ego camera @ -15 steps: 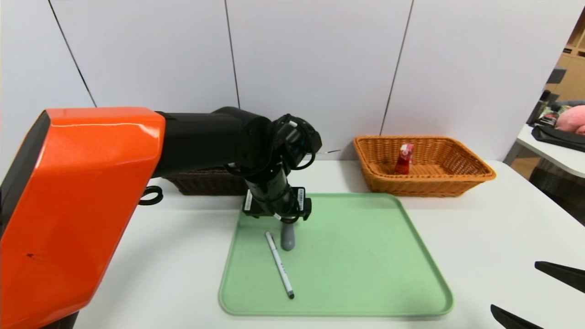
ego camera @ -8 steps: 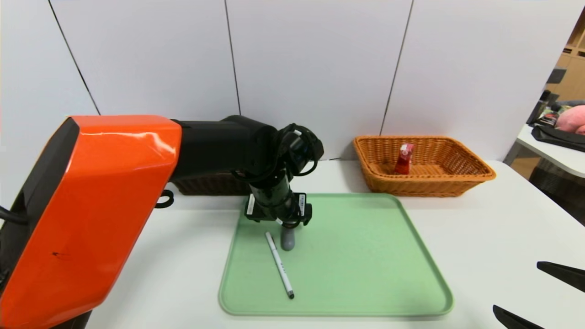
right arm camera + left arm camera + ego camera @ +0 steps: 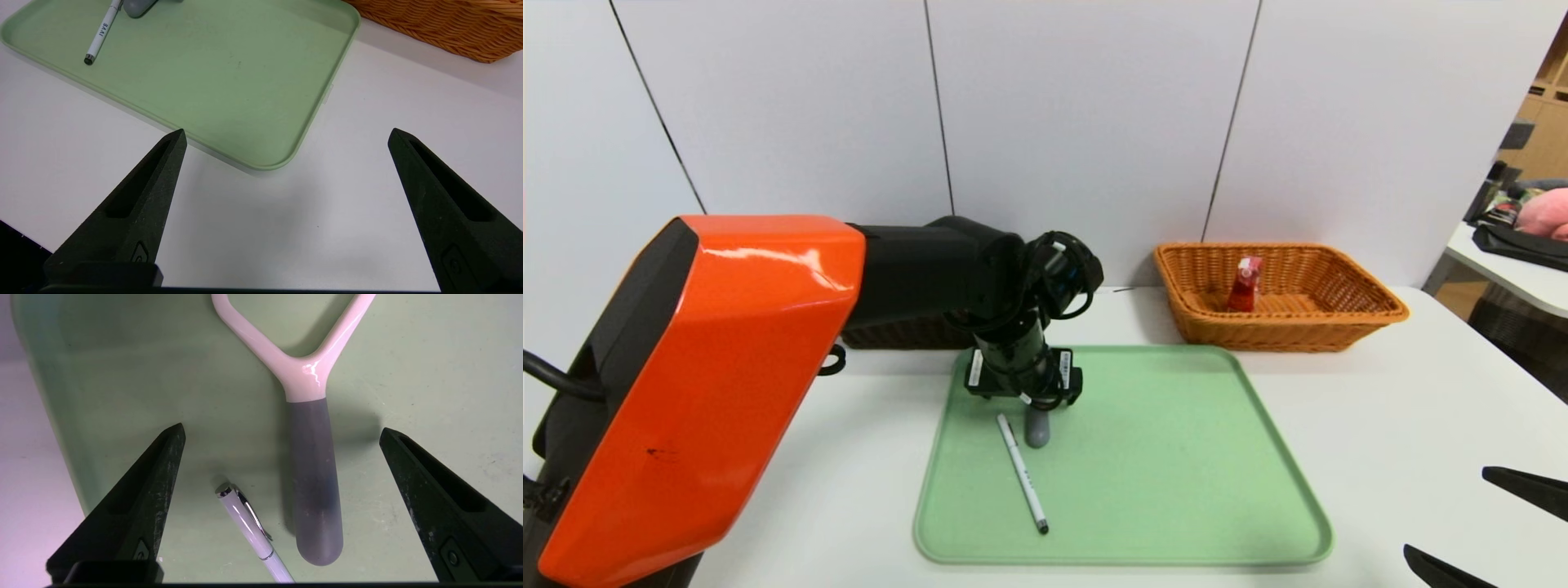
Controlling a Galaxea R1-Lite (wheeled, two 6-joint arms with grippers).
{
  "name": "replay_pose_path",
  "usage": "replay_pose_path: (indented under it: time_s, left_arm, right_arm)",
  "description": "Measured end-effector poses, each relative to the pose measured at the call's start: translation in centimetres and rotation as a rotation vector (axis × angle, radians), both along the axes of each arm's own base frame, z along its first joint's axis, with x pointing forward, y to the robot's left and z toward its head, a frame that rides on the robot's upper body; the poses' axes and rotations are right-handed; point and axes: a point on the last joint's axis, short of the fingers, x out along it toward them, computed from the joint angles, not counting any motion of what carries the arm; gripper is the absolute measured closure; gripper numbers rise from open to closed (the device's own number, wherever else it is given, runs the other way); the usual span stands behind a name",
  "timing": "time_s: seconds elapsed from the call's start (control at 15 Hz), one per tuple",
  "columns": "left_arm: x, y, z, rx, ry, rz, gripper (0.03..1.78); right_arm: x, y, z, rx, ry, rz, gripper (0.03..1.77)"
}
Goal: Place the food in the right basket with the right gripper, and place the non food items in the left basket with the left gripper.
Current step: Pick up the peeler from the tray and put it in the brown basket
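At the head view's lower right the right gripper (image 3: 1462, 523) is idling, jaws wide and empty. Mid-frame, the left gripper (image 3: 282, 433) is hanging spread wide, straddling the grey-handled peeler (image 3: 312, 473) on the green tray (image 3: 1176, 457), its handle running lengthwise between the jaws, the white pen (image 3: 1022, 473) lying just beside. The left basket (image 3: 898, 331) is sitting beyond.

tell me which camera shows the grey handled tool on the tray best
The left wrist view: the grey-handled tool fills the frame between the open left gripper, its pale forked top plain beside the pen. The head view shows only its handle end below the wrist. The right wrist view catches just a grey end at the frame's edge.
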Motion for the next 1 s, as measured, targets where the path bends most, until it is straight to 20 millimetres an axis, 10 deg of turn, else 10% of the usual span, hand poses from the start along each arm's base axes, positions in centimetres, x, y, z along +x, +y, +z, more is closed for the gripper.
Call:
replay_pose_path:
  time_s: [0.33,0.8,0.87,1.0]
  left_arm:
    - [0.17,-0.08,-0.46,0.009,0.005,0.002,0.18]
    - [0.11,-0.11,-0.42,0.0,0.01,0.001,1.09]
    - [0.08,-0.11,-0.39,-0.001,0.01,0.0,1.55]
    - [0.07,-0.1,-0.36,-0.001,0.01,0.001,1.57]
  right_arm:
    - [0.04,0.03,-0.02,-0.001,0.003,0.002,0.1]
    - [0.06,0.04,-0.02,0.0,0.004,0.0,0.1]
    - [0.06,0.04,-0.01,0.0,0.003,0.0,0.1]
    - [0.07,0.05,0.11,0.002,0.0,0.001,0.1]
